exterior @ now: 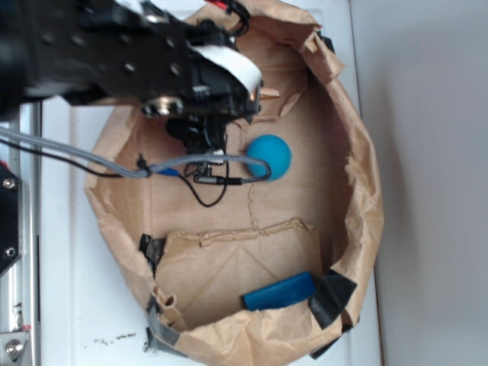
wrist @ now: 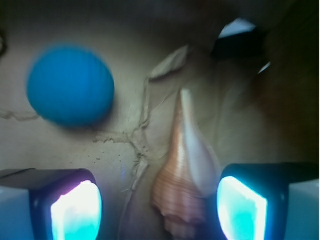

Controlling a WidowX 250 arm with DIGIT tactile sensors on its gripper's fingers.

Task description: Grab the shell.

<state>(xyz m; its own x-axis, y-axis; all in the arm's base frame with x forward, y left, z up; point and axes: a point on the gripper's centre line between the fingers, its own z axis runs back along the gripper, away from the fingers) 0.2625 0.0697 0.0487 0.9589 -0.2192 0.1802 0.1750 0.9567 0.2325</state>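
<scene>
White worktop (exterior: 76, 305), smooth, with small dark specks near its lower edge. A plain grey-white surface (exterior: 427, 183) occupies the right side, separated from the worktop by a straight edge. A metal rail (exterior: 19, 305) with screws runs along the left border. Lighting is even and diffuse.

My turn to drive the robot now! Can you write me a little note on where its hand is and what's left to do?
Hand: open, low over the paper floor, holding nothing.
Shell: lying between the fingers, close to the right-side one in the wrist view, its thin point aimed away from the hand. In the exterior view the arm hides most of it.
Blue ball: loose on the paper, off to one side of the hand.
Blue block: far away by the bag's rim.
Done: the hand is lined up around the shell.
Left: close on the shell and lift it.
</scene>
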